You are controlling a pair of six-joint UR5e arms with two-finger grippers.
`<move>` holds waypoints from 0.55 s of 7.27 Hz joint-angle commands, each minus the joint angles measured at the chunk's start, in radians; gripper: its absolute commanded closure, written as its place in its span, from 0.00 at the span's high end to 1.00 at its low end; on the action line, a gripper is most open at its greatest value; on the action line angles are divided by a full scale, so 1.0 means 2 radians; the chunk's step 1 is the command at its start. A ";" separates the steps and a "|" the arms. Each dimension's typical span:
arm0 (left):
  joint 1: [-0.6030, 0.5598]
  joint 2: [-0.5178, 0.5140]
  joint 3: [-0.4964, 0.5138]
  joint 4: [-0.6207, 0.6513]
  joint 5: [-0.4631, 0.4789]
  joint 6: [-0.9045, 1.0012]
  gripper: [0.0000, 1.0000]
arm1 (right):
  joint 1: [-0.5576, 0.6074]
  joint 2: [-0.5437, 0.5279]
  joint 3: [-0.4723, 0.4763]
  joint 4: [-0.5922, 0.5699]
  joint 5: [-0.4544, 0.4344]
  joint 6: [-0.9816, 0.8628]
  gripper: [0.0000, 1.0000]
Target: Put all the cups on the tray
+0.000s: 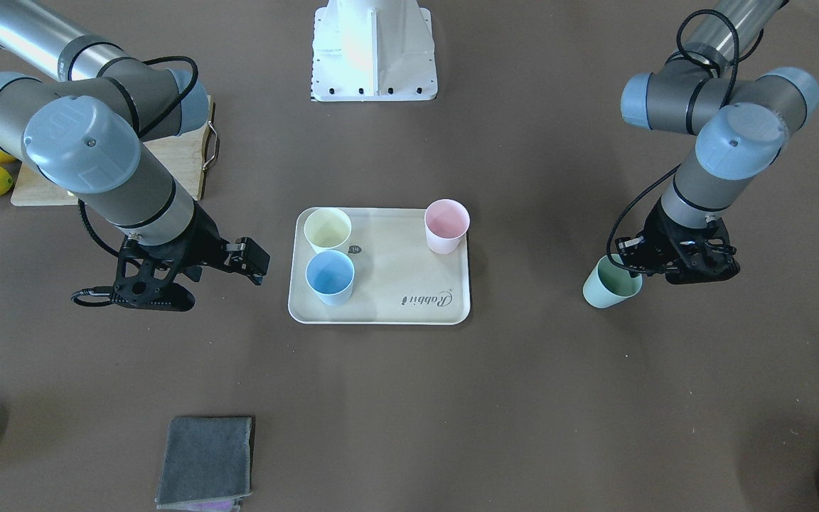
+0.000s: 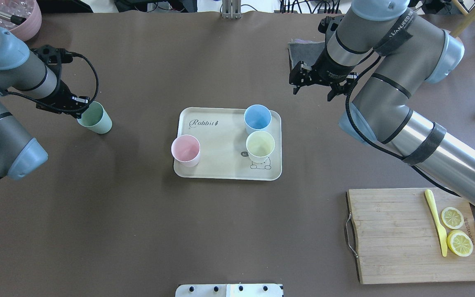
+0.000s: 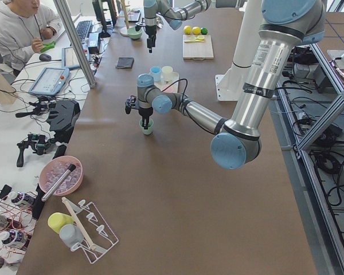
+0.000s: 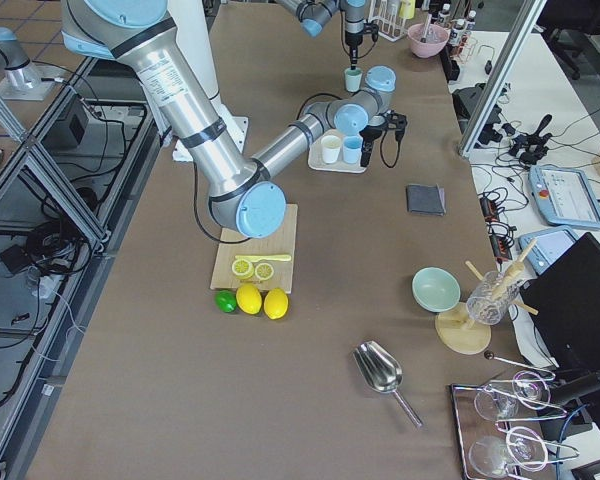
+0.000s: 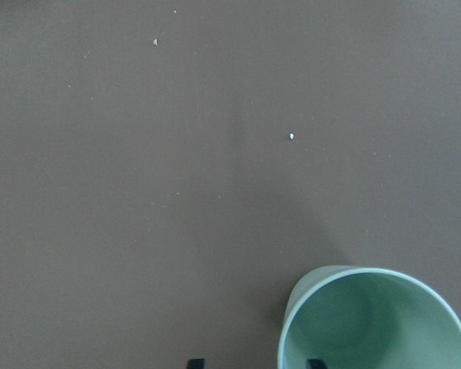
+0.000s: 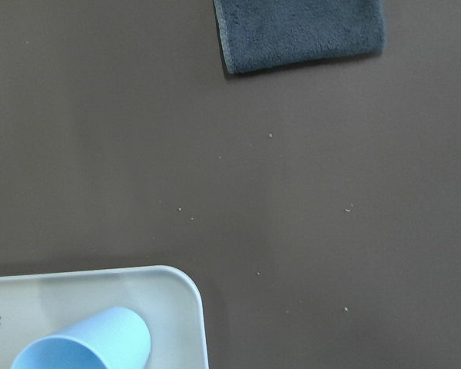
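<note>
Three cups on tray [image 2: 221, 140]: pale yellow cup [image 2: 260, 145], light blue cup [image 2: 257, 117], pink cup [image 2: 185, 149]. Fourth, mint green cup [image 2: 96, 117], upright on desk [image 2: 138, 227] directly beneath left hand [image 2: 81, 110]. Hand closing, one finger inside rim, one outside. Right hand [image 2: 313, 93] spread, empty, beside tray. Remaining, likely: clench, carry, set down.

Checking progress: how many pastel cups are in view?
4. The pale yellow cup, light blue cup and pink cup stand on the tray; the mint green cup is on the table at the left pincer. Rack items: a yellow cup and a grey cup.
</note>
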 commanded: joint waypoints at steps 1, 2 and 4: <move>0.000 -0.013 -0.010 -0.002 -0.003 -0.016 0.00 | -0.001 -0.001 0.000 0.000 -0.001 0.000 1.00; 0.000 -0.023 -0.024 0.001 -0.002 -0.027 0.00 | -0.001 -0.001 0.001 0.000 -0.001 0.000 1.00; 0.015 -0.071 -0.021 0.009 -0.018 -0.095 0.00 | 0.004 -0.005 0.007 0.000 0.000 -0.001 1.00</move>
